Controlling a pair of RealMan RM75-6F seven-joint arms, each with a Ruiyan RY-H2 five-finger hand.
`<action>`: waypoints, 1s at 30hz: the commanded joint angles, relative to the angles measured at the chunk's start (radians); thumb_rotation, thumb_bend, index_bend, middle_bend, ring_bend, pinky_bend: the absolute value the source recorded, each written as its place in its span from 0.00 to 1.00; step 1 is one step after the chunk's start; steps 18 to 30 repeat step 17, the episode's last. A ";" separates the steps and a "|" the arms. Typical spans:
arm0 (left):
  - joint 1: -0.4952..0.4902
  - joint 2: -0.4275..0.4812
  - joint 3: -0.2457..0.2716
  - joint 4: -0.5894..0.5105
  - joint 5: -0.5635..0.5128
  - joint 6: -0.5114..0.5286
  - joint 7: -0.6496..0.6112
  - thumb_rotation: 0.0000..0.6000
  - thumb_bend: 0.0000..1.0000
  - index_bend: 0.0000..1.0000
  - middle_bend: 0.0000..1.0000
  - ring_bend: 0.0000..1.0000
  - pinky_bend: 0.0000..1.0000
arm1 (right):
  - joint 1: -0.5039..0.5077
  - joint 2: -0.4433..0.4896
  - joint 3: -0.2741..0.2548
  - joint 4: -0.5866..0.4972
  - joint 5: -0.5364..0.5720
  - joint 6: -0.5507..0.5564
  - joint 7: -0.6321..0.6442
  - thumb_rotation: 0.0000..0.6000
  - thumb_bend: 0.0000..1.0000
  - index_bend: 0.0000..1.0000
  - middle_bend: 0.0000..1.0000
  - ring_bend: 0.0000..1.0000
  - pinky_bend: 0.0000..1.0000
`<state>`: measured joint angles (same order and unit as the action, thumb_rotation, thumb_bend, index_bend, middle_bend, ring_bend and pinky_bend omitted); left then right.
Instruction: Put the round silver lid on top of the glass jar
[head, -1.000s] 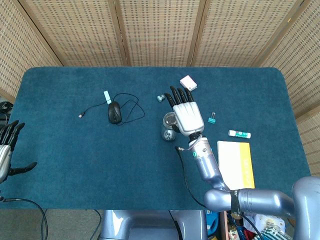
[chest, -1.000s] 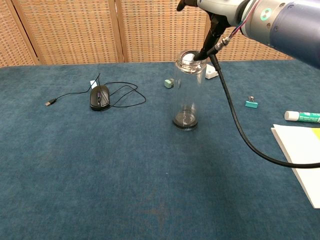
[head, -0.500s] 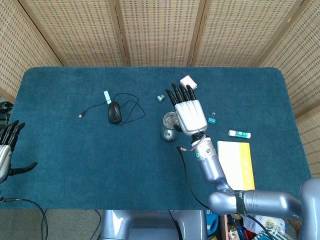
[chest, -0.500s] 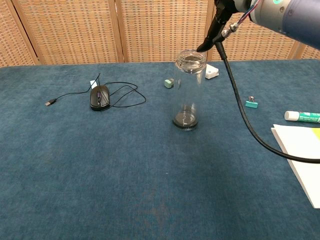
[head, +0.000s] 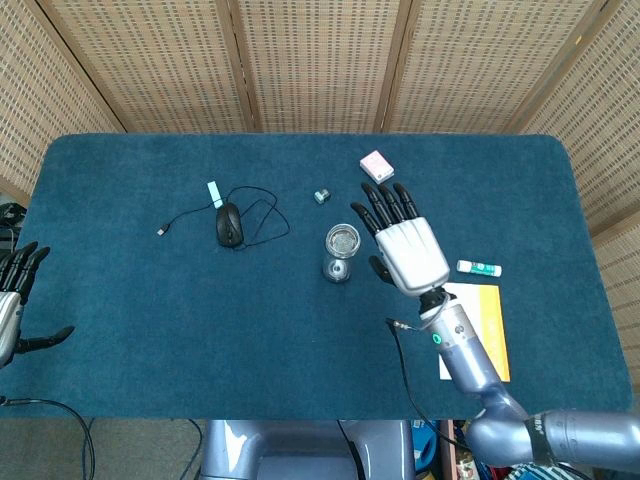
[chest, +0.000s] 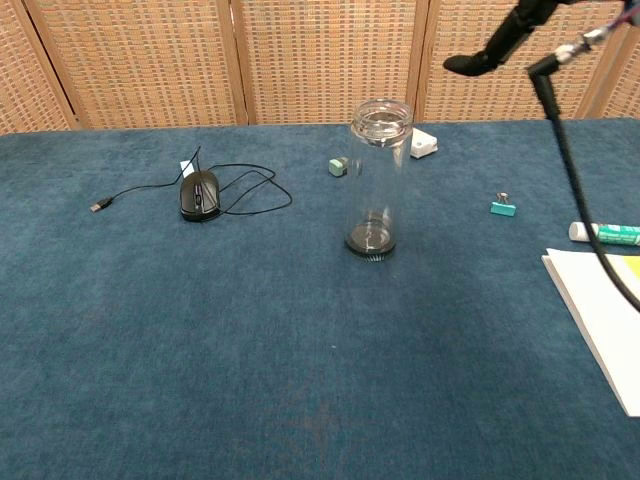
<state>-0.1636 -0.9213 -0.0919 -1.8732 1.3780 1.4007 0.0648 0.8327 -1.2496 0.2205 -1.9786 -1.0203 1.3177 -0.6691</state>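
One round silver lid (head: 342, 239) atop glass jar (chest: 379, 180); right robot hand (head: 407, 247) empty, fingers spread.

— Where's the glass jar (chest: 377, 180)?

— Upright on the blue counter (chest: 200, 330), well right of the black computer mouse (chest: 199, 194) and a little nearer the front edge. It's a tall, clear cylinder with a dark base.

— And the round silver lid (chest: 381, 117)?

— It sits level on the jar's mouth. From the head view it shows as a shiny disc (head: 342, 239) filling the rim.

— Anything touching them?

— No. Jar and lid stand free on the counter, to the mouse's right.
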 joint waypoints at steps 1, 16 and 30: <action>0.005 0.000 0.005 -0.002 0.009 0.007 -0.002 1.00 0.00 0.00 0.00 0.00 0.00 | -0.134 0.107 -0.121 -0.032 -0.189 0.053 0.137 1.00 0.54 0.20 0.06 0.00 0.02; 0.040 -0.053 0.054 0.044 0.055 0.036 0.057 1.00 0.00 0.00 0.00 0.00 0.00 | -0.531 0.180 -0.360 0.239 -0.466 0.294 0.552 1.00 0.01 0.00 0.00 0.00 0.00; 0.043 -0.057 0.058 0.051 0.063 0.039 0.055 1.00 0.00 0.00 0.00 0.00 0.00 | -0.546 0.184 -0.365 0.235 -0.463 0.295 0.555 1.00 0.00 0.00 0.00 0.00 0.00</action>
